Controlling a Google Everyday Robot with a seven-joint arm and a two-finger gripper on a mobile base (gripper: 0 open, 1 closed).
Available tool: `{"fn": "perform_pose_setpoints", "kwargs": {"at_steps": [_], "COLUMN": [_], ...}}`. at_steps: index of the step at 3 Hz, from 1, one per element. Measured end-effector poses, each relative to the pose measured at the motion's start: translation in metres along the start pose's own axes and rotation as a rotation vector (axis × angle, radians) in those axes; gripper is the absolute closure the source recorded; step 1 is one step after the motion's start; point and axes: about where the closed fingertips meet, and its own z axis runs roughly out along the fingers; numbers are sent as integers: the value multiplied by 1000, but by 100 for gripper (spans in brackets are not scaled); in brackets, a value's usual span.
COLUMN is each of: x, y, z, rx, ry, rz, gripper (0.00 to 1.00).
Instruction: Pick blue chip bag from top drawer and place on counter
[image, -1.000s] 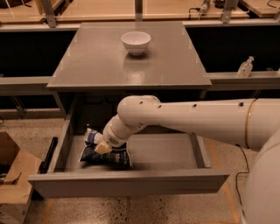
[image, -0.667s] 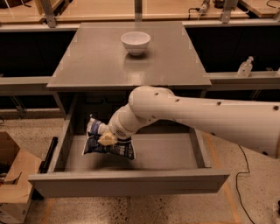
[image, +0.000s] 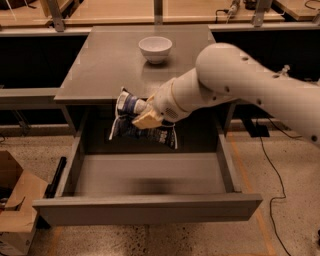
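My gripper (image: 142, 116) is shut on the blue chip bag (image: 141, 127) and holds it in the air above the back of the open top drawer (image: 150, 209), level with the counter's front edge. The bag is dark navy with a pale part near its top left and hangs down from the fingers (image: 145, 120). The drawer is pulled out wide and its grey inside shows nothing else. The counter (image: 110, 65) lies just behind the bag. My white arm comes in from the right.
A white bowl (image: 155, 48) stands on the back middle of the counter. A cardboard box (image: 15, 210) sits on the floor at the left. Wooden benches (image: 100, 15) run along the back. A cable (image: 272, 170) lies on the floor at the right.
The gripper has lifted the blue chip bag up out of the drawer to about counter height. The arm has risen with it.
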Motion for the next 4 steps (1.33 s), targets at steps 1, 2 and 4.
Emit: {"fn": "perform_pose_setpoints", "kwargs": {"at_steps": [1,2,4], "x": [-38,-70,-26], "y": [-51,-76,-97], "z": [-80,-121,-97], "rx": [112,188,293], "ry": [-34,-96,-61], "rz": [-90,-110,-37], "gripper": [100,100,100]}}
